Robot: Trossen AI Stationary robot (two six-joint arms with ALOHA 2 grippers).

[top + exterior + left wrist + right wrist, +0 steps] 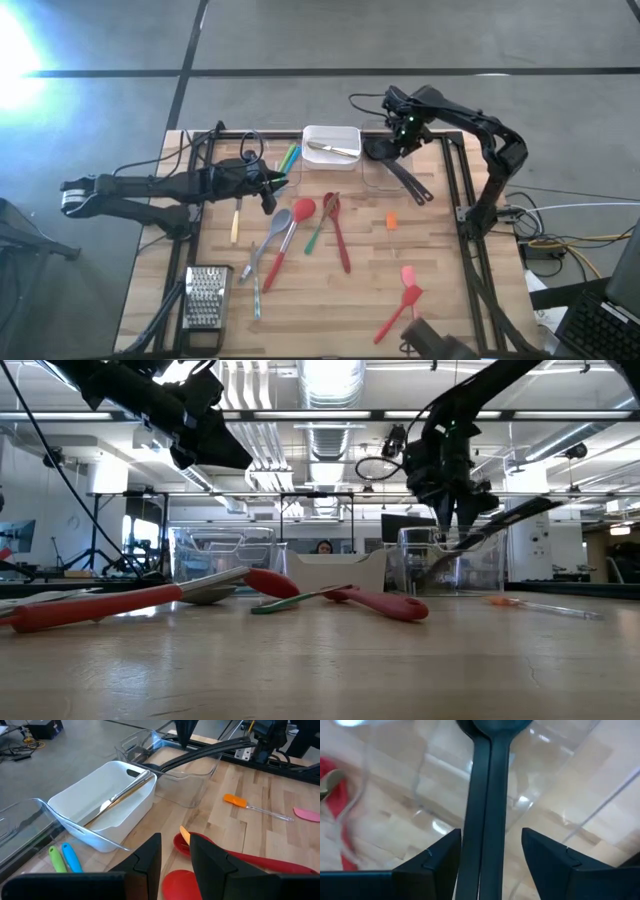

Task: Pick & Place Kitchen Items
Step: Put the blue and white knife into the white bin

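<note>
Right gripper: above the clear bin at the table's 1 o'clock; fingers spread apart, either side of two black utensil handles without pressing them. The black slotted spoons lie with heads in the clear bin, handles slanting out over its rim toward 4 o'clock.

Left gripper: over the table at 10 o'clock, nothing between the fingers, which stand a narrow gap apart.

White bin: 12 o'clock, just beside the clear bin; holds metal cutlery.

Second clear bin: 11 o'clock, beside the white bin; blue and green handles lie in it.

Table centre: red spoon, grey spoon, green-handled utensil, red utensil, lying close together and partly crossing.

Orange-tipped small utensil: 3 o'clock of centre, apart.

Pink spatula and red spatula: 5 o'clock.

Yellow-handled utensil: 9 o'clock.

Metal grater: 7 o'clock.
</note>
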